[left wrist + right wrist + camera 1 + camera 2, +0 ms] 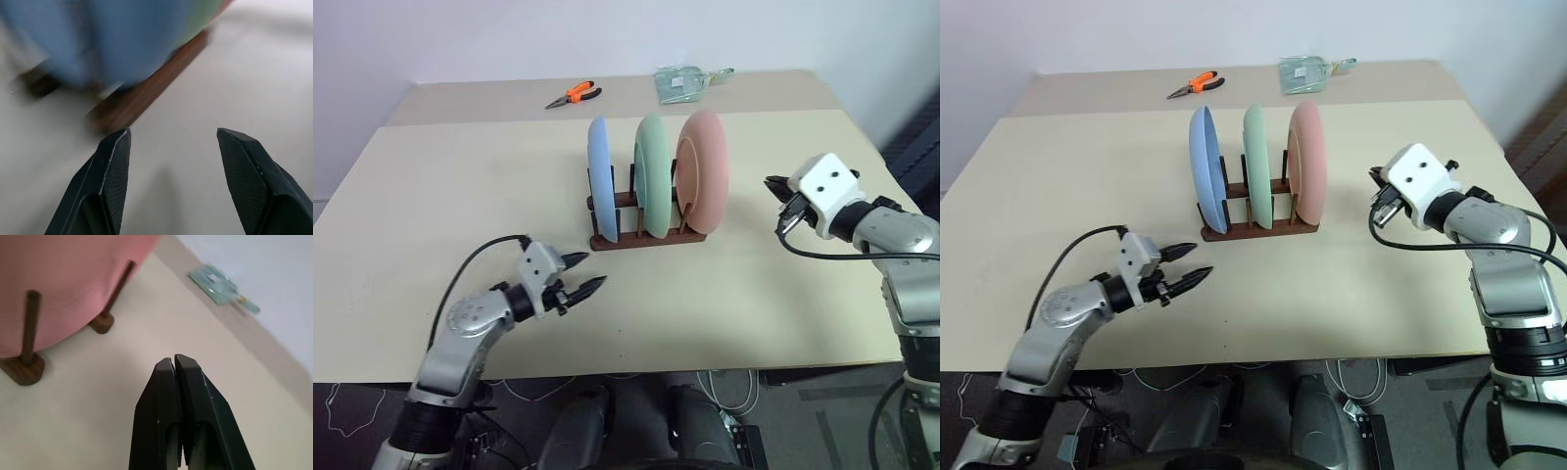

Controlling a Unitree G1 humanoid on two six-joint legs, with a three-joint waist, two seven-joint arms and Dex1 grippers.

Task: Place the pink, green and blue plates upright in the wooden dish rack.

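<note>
**Three plates upright in the rack**

I saw the blue plate [598,174], green plate [652,172] and pink plate [703,170] standing in the wooden dish rack [636,238] mid-table [460,196]. Left tool [584,273] was released; my right wrist view showed the right tool [174,364] clenched, empty.

The wooden dish rack [641,231] sits at the centre of the bench [431,245]. Three plates stand upright in it, side by side: the blue plate [600,176] at 9 o'clock, the green plate [653,172] in the middle, the pink plate [703,170] at 3 o'clock. Pliers [574,94] lie at 11 o'clock from the rack, near the far edge; what seems to be a clear packet [682,81] lies at 1 o'clock. The left claw [584,273] is at 7 o'clock from the rack, the right claw [777,188] at 3 o'clock, both apart from it.
</note>
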